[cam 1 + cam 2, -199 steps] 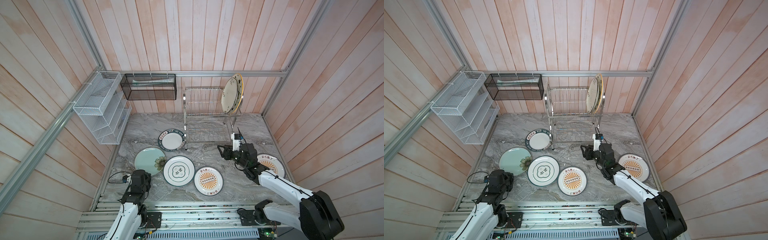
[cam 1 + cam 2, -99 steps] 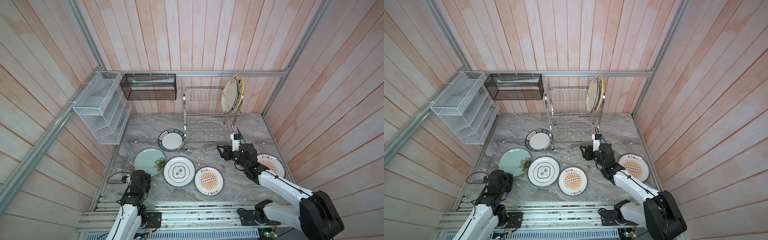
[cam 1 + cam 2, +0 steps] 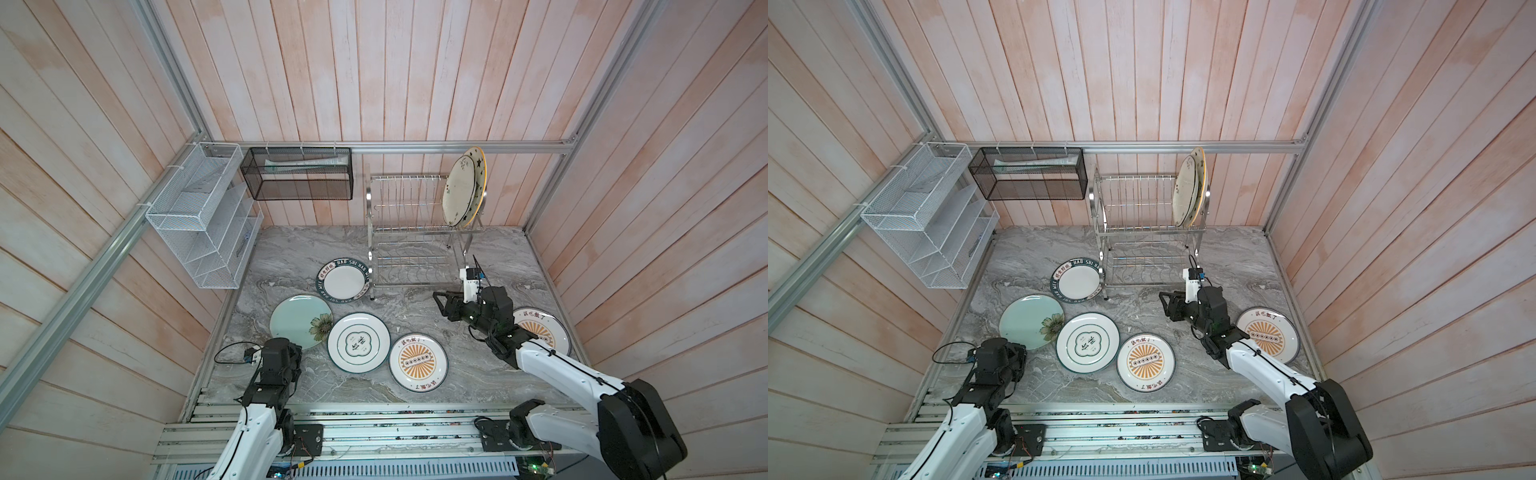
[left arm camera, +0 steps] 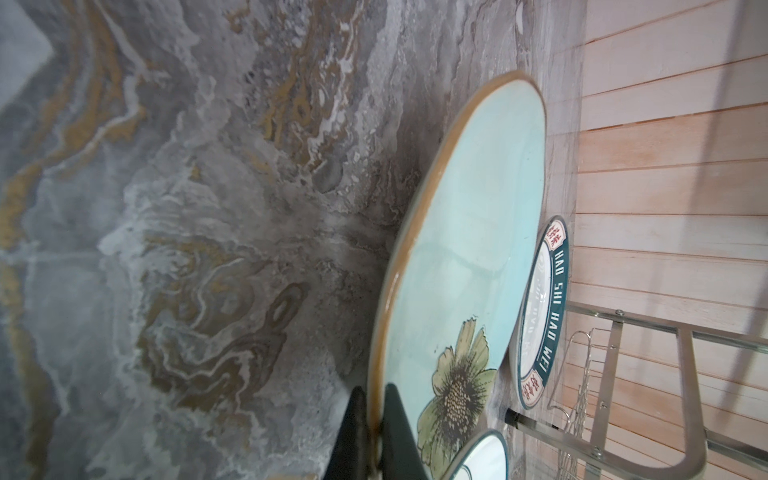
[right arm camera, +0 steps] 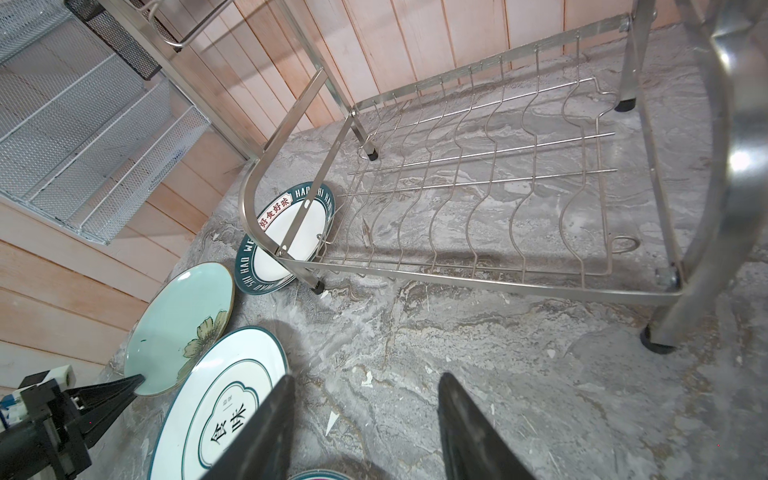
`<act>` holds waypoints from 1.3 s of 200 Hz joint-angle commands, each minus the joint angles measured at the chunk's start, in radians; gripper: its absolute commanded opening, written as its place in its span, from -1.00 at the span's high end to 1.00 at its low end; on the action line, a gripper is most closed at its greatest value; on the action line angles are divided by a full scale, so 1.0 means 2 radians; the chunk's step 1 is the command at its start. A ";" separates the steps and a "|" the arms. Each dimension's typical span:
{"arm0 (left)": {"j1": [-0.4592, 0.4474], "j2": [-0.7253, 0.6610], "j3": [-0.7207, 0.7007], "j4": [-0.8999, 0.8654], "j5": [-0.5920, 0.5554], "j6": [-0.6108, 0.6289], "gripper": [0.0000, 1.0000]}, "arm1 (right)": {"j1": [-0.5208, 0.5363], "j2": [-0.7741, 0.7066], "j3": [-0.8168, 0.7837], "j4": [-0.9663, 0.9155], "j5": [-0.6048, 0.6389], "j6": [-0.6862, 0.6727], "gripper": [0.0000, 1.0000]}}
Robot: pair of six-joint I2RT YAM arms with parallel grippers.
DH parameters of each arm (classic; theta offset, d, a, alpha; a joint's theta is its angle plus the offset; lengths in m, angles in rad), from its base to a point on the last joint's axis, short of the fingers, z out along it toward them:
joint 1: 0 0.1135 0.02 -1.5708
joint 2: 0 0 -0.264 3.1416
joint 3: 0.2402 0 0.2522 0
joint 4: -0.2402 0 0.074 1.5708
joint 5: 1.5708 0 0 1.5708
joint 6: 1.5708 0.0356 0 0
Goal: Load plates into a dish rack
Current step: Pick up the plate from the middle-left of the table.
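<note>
My left gripper (image 4: 376,401) is shut on the near rim of the pale green plate (image 4: 465,232), which lies at the front left in both top views (image 3: 297,318) (image 3: 1027,320). Beside it lie the green-lettered plate (image 3: 344,279), the quatrefoil plate (image 3: 358,341) and a sunburst plate (image 3: 417,362). Another sunburst plate (image 3: 544,328) sits partly under my right arm. My right gripper (image 5: 365,378) hangs open and empty over bare marble in front of the dish rack (image 3: 411,232) (image 5: 478,174). A cream plate (image 3: 457,195) and a black-starred plate (image 3: 478,164) stand upright in its upper tier.
A white mesh organizer (image 3: 199,216) hangs on the left wall and a black mesh basket (image 3: 297,174) on the back wall. Wooden walls close in three sides. A metal rail (image 3: 374,432) runs along the front edge of the marble.
The right gripper has crept slightly to the left. The left arm and the plates look unchanged.
</note>
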 commanded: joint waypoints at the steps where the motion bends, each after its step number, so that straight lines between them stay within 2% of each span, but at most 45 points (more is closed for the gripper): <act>1: 0.002 0.003 0.019 0.035 0.006 0.026 1.00 | -0.002 0.007 0.018 -0.004 -0.010 -0.006 -0.11; 161: 0.032 -0.031 0.040 0.001 0.006 0.045 1.00 | 0.002 0.024 0.026 -0.002 -0.023 -0.011 -0.08; 260: 0.052 -0.003 0.075 0.007 0.042 0.083 1.00 | 0.011 0.030 0.031 -0.002 -0.025 -0.013 -0.07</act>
